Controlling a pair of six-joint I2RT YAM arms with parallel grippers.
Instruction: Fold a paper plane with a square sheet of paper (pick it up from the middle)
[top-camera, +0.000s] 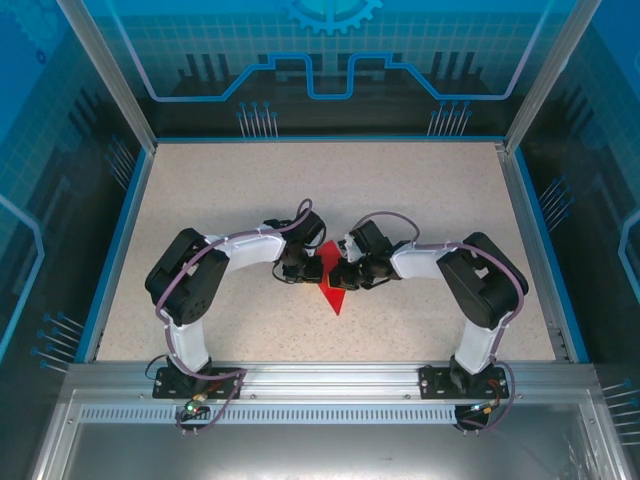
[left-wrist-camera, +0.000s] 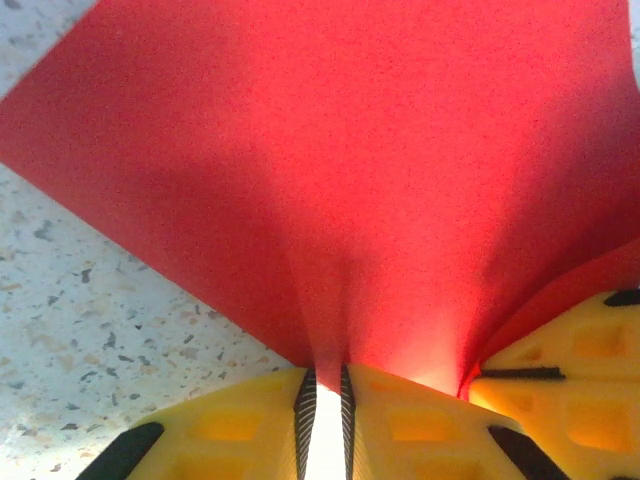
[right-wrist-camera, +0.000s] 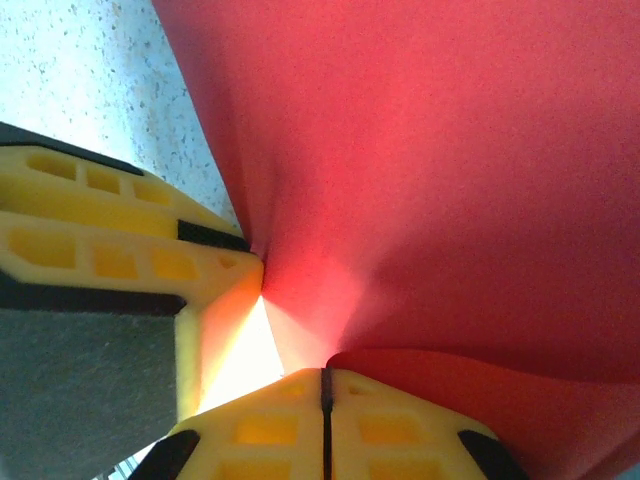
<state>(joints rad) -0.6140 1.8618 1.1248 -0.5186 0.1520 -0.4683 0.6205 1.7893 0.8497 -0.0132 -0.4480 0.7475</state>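
The paper (top-camera: 333, 292) sits near the middle of the table (top-camera: 200, 200), slightly toward the near edge, caught between the two grippers. From above, little of it shows: a red strip between the fingers and a pointed tip that sticks out toward the arm bases, past both grippers. Whether that tip touches the table I cannot tell.

The left gripper (top-camera: 312, 268) comes at the paper from the left and the right gripper (top-camera: 345, 275) from the right, and the two meet nearly tip to tip over it.

In the left wrist view the paper fans out wide ahead of the yellow fingers and narrows into a gathered fold that runs straight into the gap between their ribbed pads. The left gripper is around the paper with its jaws still part open. The right gripper's fingers sit just beside it at lower right, under the edge of the sheet.

In the right wrist view the jaws are pressed fully together, with the paper puckering down into their tips. The right gripper is pinching the paper. The speckled table shows beyond the sheet's edge.
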